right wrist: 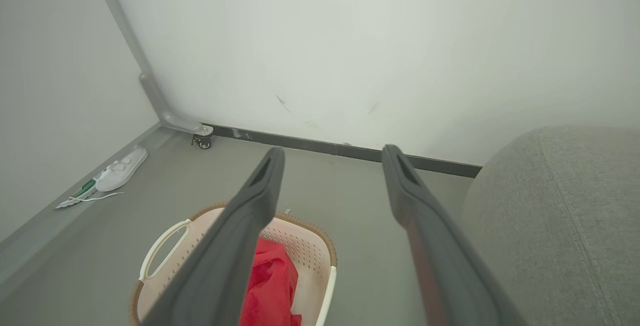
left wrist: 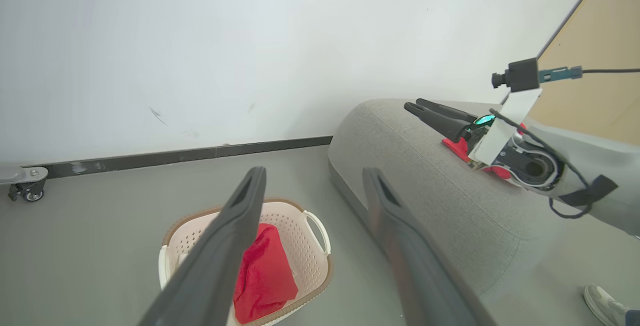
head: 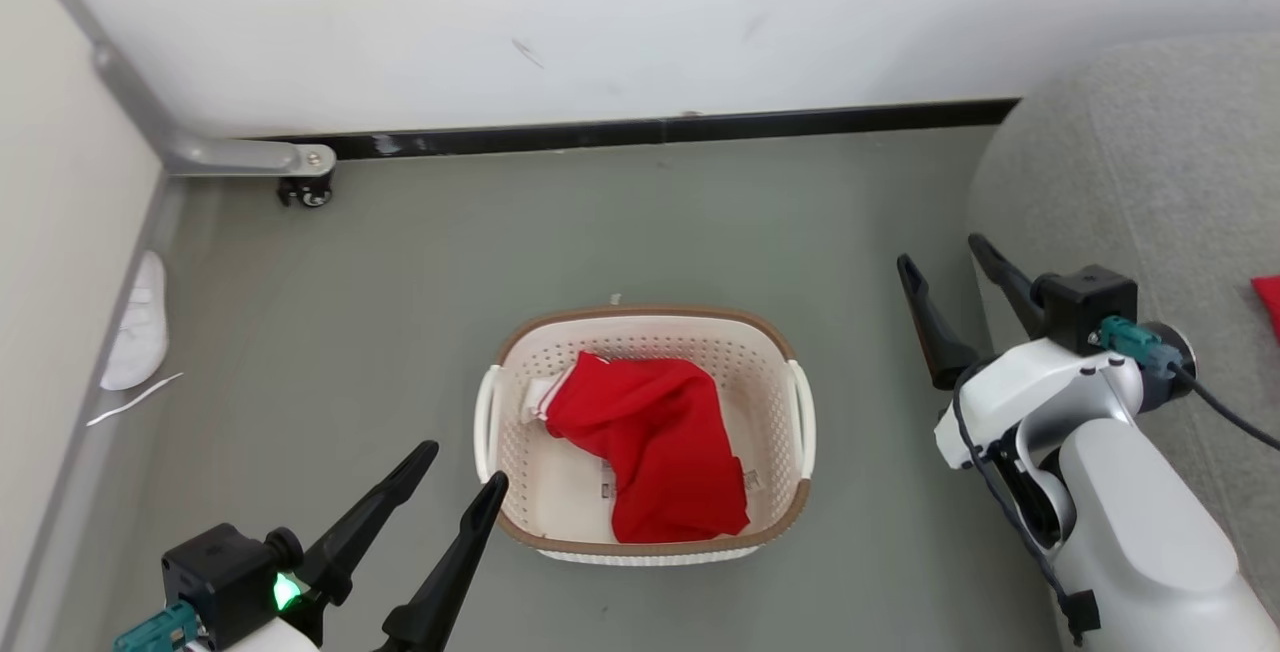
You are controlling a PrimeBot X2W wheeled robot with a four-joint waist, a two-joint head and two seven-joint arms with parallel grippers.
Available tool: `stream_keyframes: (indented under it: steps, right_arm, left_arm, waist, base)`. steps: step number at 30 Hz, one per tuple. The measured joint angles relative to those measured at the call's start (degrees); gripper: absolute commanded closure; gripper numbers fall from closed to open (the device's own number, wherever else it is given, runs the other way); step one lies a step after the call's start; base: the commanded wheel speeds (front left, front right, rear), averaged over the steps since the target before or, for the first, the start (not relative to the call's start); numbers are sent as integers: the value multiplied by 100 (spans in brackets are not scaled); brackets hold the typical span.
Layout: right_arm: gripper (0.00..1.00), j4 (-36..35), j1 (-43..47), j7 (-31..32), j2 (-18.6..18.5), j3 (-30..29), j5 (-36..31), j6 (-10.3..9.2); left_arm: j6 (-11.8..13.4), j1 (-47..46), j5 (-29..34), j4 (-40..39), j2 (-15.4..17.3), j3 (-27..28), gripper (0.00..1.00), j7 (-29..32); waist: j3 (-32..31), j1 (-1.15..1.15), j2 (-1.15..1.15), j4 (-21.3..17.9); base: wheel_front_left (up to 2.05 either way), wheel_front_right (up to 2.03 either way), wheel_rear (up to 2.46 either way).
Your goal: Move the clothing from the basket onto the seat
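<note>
Small white labels (head: 607, 480) lie beside the garment (head: 650, 452) in the basket (head: 650, 314); their print is too small to read. The basket stands on a grey floor (head: 400, 262) before a white wall (head: 600, 12) with black skirting (head: 650, 130); a white shoe (head: 138, 327) lies at the floor's left edge. A 2nd garment (head: 1268, 304) lies on the sofa (head: 1130, 162). The left gripper (head: 462, 464) hovers beside the basket's near left corner, the right gripper (head: 940, 252) by the sofa's edge; both spread wide, empty.

red garment (head: 1268, 304) on seat (head: 1150, 182) cut off at r edge; basket (head: 650, 337) floor partly hidden under garment in it.
</note>
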Motion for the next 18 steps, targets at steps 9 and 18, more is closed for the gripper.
stream_keyframes:
  steps: [9,18]
  right_arm:
    - [0,64,34,0,-68,178,51,0]
    - [0,25,419,0,-121,54,151,0]
  left_arm:
    - [48,105,-92,178,-174,58,0,-78]
    - [40,199,-137,499,-223,100,0,-102]
  waist:
    - [-204,0,0,510]
    - [-385,0,0,988]
  base:
    - [0,0,0]
    - [0,0,0]
